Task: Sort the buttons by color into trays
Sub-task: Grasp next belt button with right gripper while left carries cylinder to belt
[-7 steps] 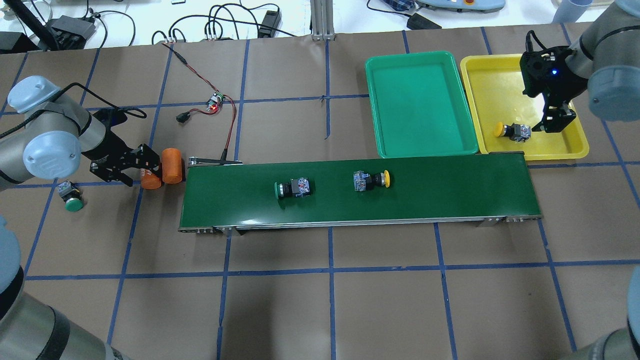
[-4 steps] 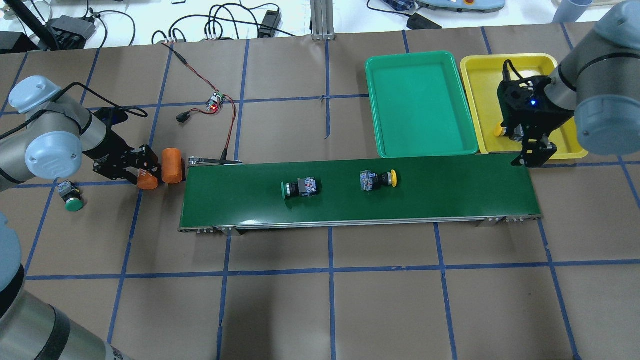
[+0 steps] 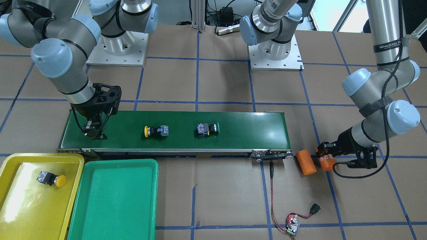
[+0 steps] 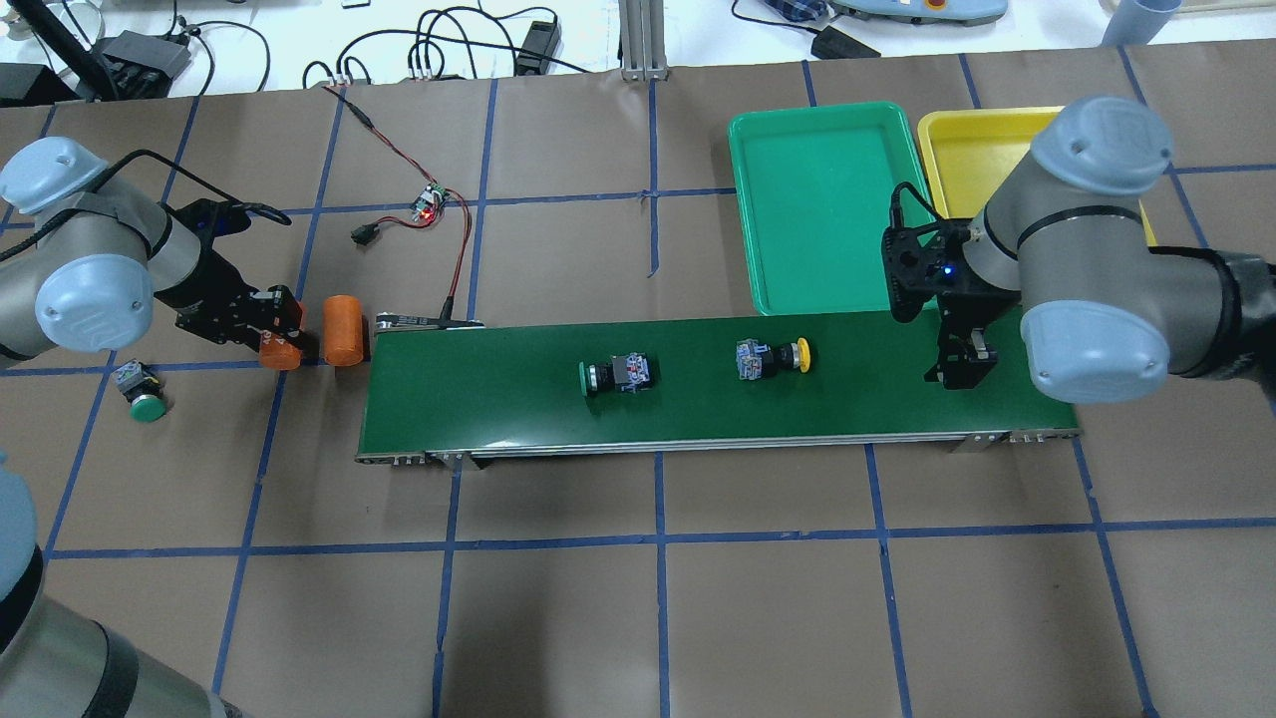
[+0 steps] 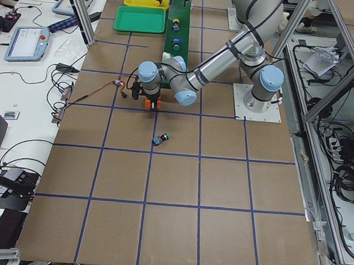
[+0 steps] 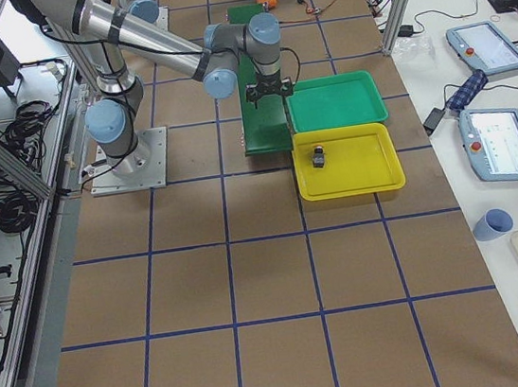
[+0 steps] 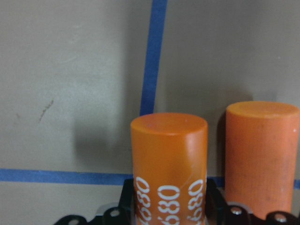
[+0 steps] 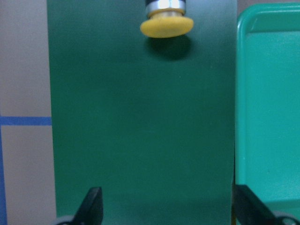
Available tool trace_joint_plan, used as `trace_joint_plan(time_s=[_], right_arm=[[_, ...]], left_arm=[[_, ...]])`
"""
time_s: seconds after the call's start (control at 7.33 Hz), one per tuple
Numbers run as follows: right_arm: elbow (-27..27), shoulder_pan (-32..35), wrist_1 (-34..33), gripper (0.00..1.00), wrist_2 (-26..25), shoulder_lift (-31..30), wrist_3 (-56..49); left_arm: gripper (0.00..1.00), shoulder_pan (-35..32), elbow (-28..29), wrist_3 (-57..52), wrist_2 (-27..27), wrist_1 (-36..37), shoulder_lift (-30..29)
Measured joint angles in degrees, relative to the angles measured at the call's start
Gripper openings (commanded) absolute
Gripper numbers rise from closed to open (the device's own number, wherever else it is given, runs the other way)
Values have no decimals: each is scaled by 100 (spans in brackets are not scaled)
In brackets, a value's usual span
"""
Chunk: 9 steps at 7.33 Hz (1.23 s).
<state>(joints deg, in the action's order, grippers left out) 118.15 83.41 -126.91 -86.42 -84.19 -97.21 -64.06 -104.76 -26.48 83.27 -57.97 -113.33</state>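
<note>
Orange cylinder (image 7: 168, 164) in left gripper (image 4: 273, 336); right gripper (image 8: 168, 206) wide.

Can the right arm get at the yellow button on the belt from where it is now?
Probably yes. On the right arm the jaws stand open and empty over the conveyor belt, facing the cap of the yellow button, with only bare belt between.

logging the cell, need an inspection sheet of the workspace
surface: brown papered table, blue tape grid, green conveyor belt
job's things: one yellow button in yellow tray; green tray holds none; second yellow button and green button on belt; other green button on table
clutter: loose orange cylinder by belt's end
grippers: left gripper shut on marked orange cylinder; right gripper open over belt
cables: red-black wire to belt
surroundings: teach pendants on bench
</note>
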Motion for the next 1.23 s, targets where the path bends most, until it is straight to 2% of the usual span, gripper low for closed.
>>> trace_joint_plan(time_s=[0.27, 0.55, 0.95, 1.09, 1.23], right_arm=[[145, 351, -367, 100, -158, 58, 240], [165, 614, -459, 100, -193, 113, 533], [103, 1001, -809, 100, -205, 348, 1077], [66, 1063, -903, 92, -209, 432, 1193], [28, 1092, -940, 61, -216, 487, 1245]], left_arm=[[0, -62, -25, -869, -17, -112, 290], [0, -435, -48, -1888, -23, -799, 897], [0, -1552, -402, -3645, 5, -1359, 1712], [0, -2019, -547, -4117, 63, -1366, 1878], [0, -2465, -623, -4493, 201, -1321, 1923]])
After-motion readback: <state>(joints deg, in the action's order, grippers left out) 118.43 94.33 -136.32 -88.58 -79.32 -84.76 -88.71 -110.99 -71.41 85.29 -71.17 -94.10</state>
